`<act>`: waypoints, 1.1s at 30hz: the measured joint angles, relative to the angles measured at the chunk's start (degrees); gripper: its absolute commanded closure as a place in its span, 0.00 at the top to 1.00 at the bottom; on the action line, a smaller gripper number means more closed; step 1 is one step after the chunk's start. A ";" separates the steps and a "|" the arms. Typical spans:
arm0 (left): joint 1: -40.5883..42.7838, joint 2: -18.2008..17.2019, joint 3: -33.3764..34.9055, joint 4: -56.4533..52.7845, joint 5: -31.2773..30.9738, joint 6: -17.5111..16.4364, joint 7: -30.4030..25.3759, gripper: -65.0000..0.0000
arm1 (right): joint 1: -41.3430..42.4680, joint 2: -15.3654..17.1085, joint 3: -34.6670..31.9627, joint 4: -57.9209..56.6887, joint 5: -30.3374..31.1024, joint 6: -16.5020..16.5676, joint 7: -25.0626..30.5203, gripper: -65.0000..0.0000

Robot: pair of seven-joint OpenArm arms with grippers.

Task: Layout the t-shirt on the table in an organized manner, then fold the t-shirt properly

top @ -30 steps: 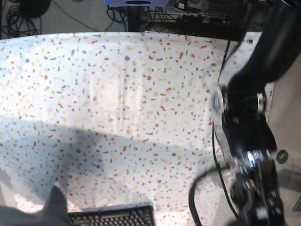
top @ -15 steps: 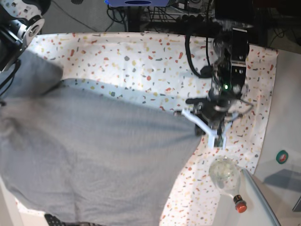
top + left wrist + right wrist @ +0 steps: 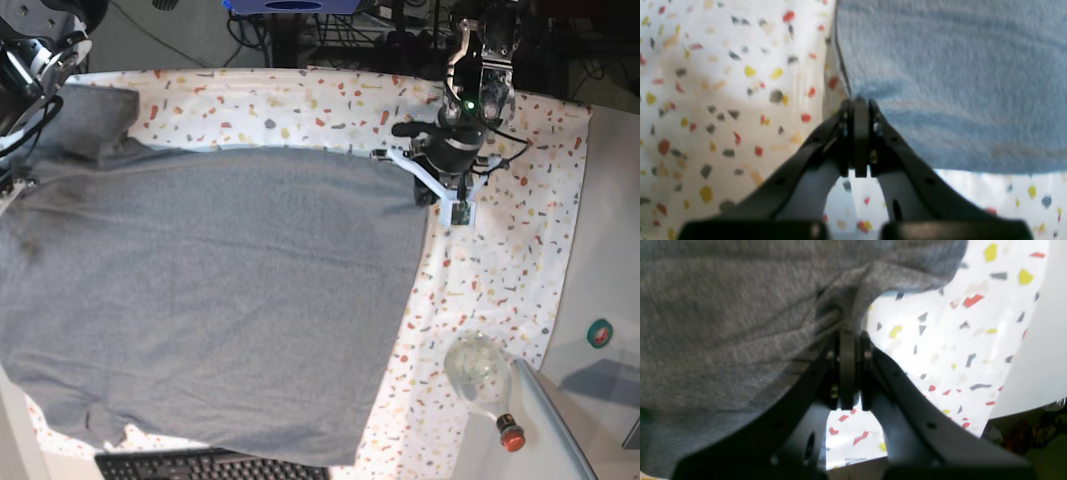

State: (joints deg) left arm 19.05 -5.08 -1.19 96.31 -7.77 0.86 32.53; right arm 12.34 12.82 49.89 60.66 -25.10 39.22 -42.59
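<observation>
The heather-grey t-shirt (image 3: 220, 300) lies spread wide over the speckled table (image 3: 510, 250), covering most of its left and middle. My left gripper (image 3: 420, 190) is shut on the shirt's far right corner. The left wrist view shows that gripper (image 3: 856, 101) pinching the hem of the t-shirt (image 3: 957, 83) just above the table (image 3: 706, 100). In the right wrist view, my right gripper (image 3: 849, 333) is shut on bunched t-shirt (image 3: 723, 323) fabric near the table (image 3: 940, 356) edge. The right arm (image 3: 35, 50) shows at the far left corner, with its fingertips hidden there.
A glass bottle (image 3: 480, 372) with a red cap lies at the near right, off the cloth. A black keyboard (image 3: 200, 466) sits at the near edge, partly under the shirt. A small green-marked disc (image 3: 600, 333) is farther right. Cables and equipment stand behind the table.
The shirt has come down over the table and been drawn toward the far side. The left gripper has moved away toward the far edge with the corner, and the cloth now lies flatter.
</observation>
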 measured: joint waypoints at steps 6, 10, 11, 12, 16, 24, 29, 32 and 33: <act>4.15 0.00 0.00 2.78 0.02 0.02 -0.24 0.00 | -2.80 -0.44 0.09 4.02 0.50 -0.09 -2.45 0.00; 7.78 0.07 -0.11 3.72 -0.02 0.02 -0.15 0.00 | -3.98 -0.20 0.52 4.85 -0.44 -0.17 -3.50 0.00; 8.37 0.11 -0.11 3.72 0.00 0.02 -0.15 0.00 | -3.82 -0.20 0.42 4.85 -0.07 -0.85 -3.34 0.00; 8.61 0.13 -0.11 3.69 -0.02 0.00 -0.13 0.00 | -3.67 -0.22 0.37 4.85 0.28 -2.45 -3.21 0.00; 8.41 0.00 -0.11 3.69 -0.15 0.02 -0.22 0.00 | -3.34 -0.17 0.37 4.85 0.66 -4.74 -2.12 0.13; 6.91 0.00 -0.11 3.82 -0.15 0.00 -0.20 0.00 | 0.11 0.46 -0.39 8.37 2.16 -4.81 -0.83 0.52; 7.32 0.37 -0.94 4.04 -0.26 -0.22 -0.13 0.00 | -12.90 -4.09 0.46 31.26 0.39 -5.88 -7.93 0.52; 7.08 0.28 -2.43 4.02 -0.20 0.02 -0.17 0.00 | -18.29 -11.15 -0.35 36.41 2.27 -4.92 -7.63 0.38; 6.86 0.13 -2.54 4.02 -0.15 0.02 -0.17 0.00 | -19.02 -12.50 -0.57 36.33 2.64 -4.48 -6.69 0.28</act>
State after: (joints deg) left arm 25.91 -4.95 -3.73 100.33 -7.92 0.89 32.36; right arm -6.68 0.32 49.32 96.99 -22.46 34.74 -49.28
